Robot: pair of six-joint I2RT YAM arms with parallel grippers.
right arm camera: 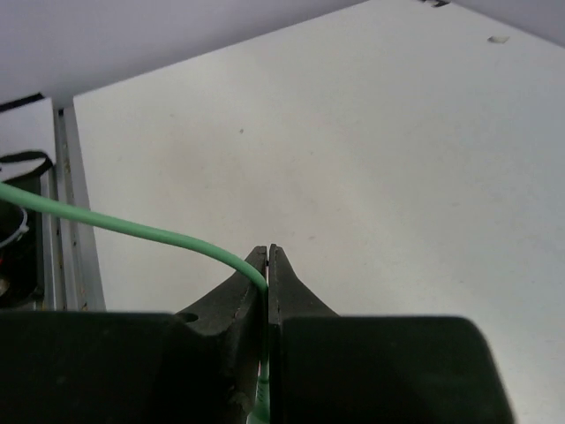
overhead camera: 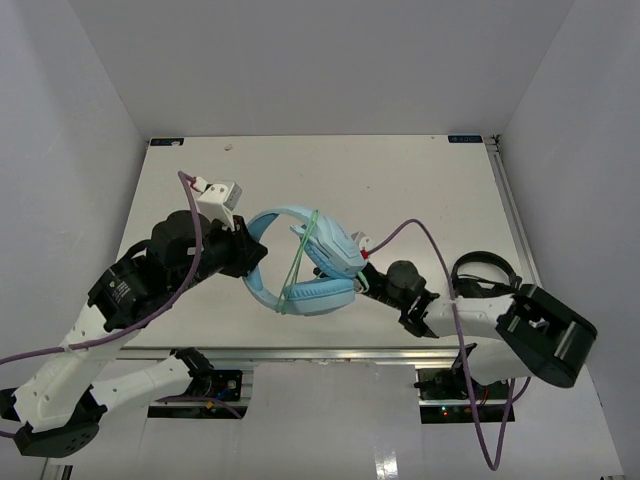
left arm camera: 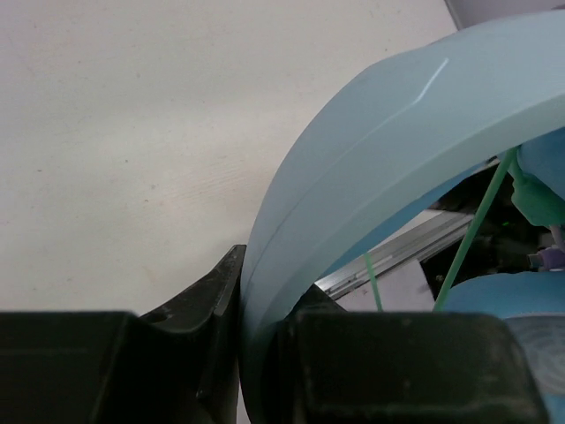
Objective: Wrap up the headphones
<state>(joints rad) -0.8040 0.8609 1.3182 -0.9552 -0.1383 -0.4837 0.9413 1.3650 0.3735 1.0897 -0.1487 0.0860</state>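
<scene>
1. Only the left wrist view shows the grip: the left fingers (left arm camera: 221, 284) are clenched on the wide band of the headphones (left arm camera: 371, 150), one finger on each face.
2. From above, the headphones sit mid-counter (overhead camera: 400, 180), toward the near edge and between the arms. The crown of the band points to the left edge and the earcups to the right edge, so the long axis runs left to right.
3. The cable (overhead camera: 300, 255) crosses the cups on a diagonal.
4. The right wrist view adds that the right fingers (right arm camera: 281, 276) are pinched tight on the cable.
5. Black headphones (overhead camera: 485, 275) lie near the right edge.
</scene>
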